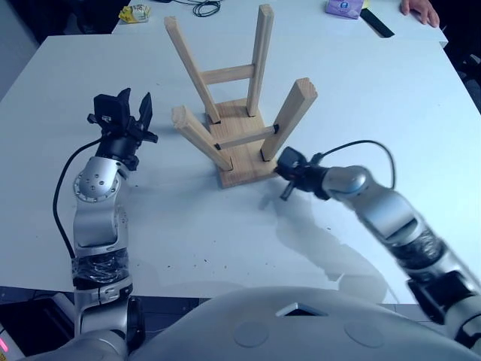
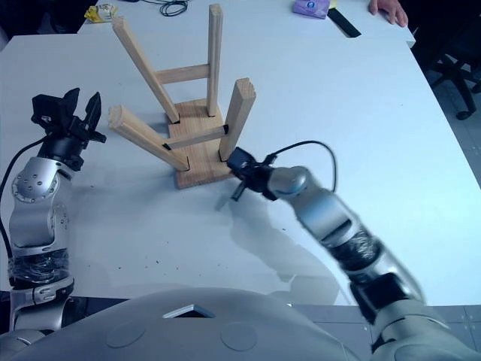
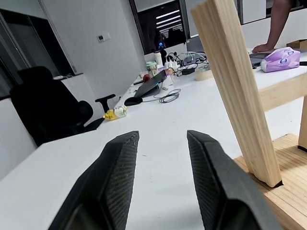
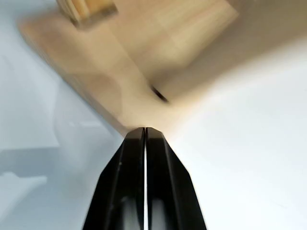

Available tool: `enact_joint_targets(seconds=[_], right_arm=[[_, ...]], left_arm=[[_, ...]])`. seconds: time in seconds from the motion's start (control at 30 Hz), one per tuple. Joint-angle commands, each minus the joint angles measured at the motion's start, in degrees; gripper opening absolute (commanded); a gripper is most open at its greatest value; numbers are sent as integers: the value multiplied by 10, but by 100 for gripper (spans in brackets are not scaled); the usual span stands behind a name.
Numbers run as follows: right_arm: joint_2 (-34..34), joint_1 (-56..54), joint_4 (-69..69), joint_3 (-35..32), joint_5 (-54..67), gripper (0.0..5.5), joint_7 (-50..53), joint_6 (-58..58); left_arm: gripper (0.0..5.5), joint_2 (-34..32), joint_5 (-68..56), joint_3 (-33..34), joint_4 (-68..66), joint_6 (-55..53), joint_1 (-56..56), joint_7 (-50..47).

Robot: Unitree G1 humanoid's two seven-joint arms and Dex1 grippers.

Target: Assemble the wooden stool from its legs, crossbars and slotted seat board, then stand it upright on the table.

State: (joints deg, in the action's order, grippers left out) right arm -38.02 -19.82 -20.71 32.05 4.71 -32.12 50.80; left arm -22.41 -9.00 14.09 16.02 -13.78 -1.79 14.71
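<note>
The wooden stool stands upside down mid-table, its seat board point(image 1: 246, 164) flat on the surface and its legs point(image 1: 261, 56) pointing up, joined by crossbars point(image 1: 230, 74). My left gripper point(image 1: 135, 101) is held open above the table, left of the stool, with nothing between its fingers point(image 3: 117, 167). In the left wrist view a leg point(image 3: 237, 91) rises close beside it. My right gripper point(image 4: 145, 129) is shut on nothing, its tips at the near right corner of the seat board point(image 4: 144, 62), just below the front right leg point(image 1: 291, 116).
The white table point(image 1: 376, 98) has wide bare room on all sides of the stool. At the far edge lie a yellow item point(image 1: 135, 12), cables point(image 1: 204, 7), a purple pack point(image 1: 344, 7) and a black bar point(image 1: 376, 22). A person's hand point(image 1: 421, 9) rests there.
</note>
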Motion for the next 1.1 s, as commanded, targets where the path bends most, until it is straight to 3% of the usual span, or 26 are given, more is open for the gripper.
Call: enact_joint_targets(seconds=[0.03, 0.2, 0.33, 0.43, 0.6, 0.77, 0.87, 1.1], right_arm=[[-81, -62, 151, 7, -71, 6, -72, -140], [-64, -60, 136, -72, -13, 6, -129, -192], [41, -75, 59, -168, 64, 6, -64, -105], [76, -93, 33, -209, 82, 6, -29, -60], [71, -105, 137, -184, -5, 6, 18, -132], [52, -147, 266, -213, -61, 6, 53, -219], [54, -169, 294, -244, -64, 6, 72, -235], [102, -187, 292, -293, -60, 6, 130, -239]], left_arm=[[187, -13, 0, 11, 15, -5, 30, 10], [187, -36, 0, 31, -29, 12, 22, 29], [187, -44, -18, 34, -71, 20, 0, 49], [187, -12, -65, -7, -46, 22, -8, 95], [187, 30, -93, -131, -73, 38, -56, 202], [187, -10, -124, -197, 5, -6, -8, 290], [187, -22, -134, -209, 61, -41, 24, 290], [187, 193, -179, -327, 133, -137, -66, 132]])
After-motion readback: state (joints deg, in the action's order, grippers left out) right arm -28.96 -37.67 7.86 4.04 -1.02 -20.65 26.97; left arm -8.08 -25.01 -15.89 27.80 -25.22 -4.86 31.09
